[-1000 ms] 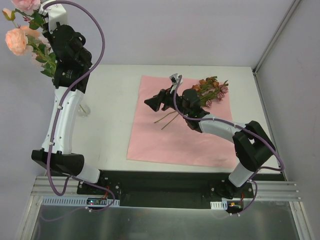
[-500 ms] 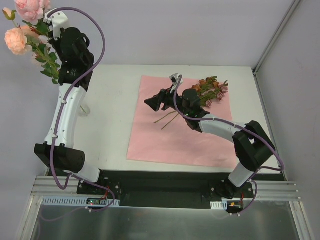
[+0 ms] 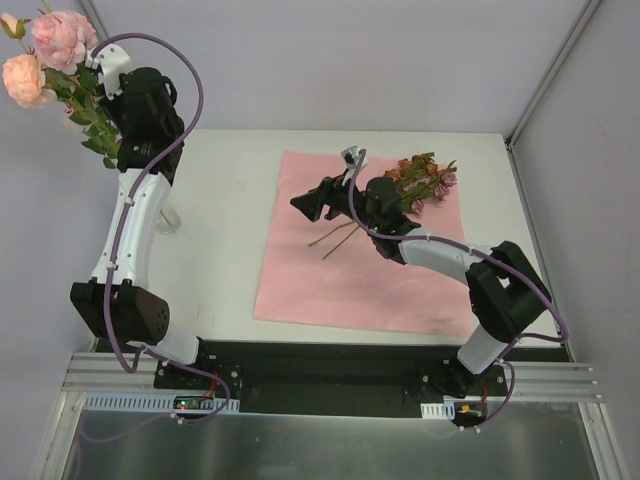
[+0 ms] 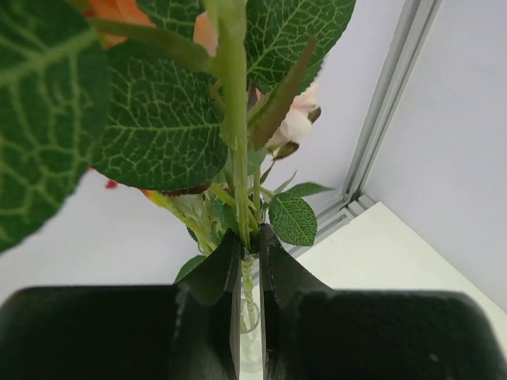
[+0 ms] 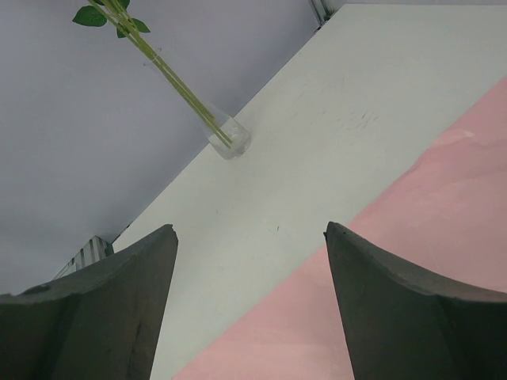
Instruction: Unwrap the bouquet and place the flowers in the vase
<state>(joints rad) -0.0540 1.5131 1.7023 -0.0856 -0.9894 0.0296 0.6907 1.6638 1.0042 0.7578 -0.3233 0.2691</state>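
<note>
Right wrist, unlike top, shows stems (image 5: 178, 89) in vase (image 5: 230, 142).

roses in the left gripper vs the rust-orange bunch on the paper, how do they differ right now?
Pose: the roses stand raised, stems clamped in the shut left gripper, ends in the vase. The rust-orange bunch lies flat on the pink paper, ungripped.
Look: the roses are large, peach-pink and broad-leaved, while the rust-orange bunch has small, darker blooms.
Both have long thin stems.
</note>
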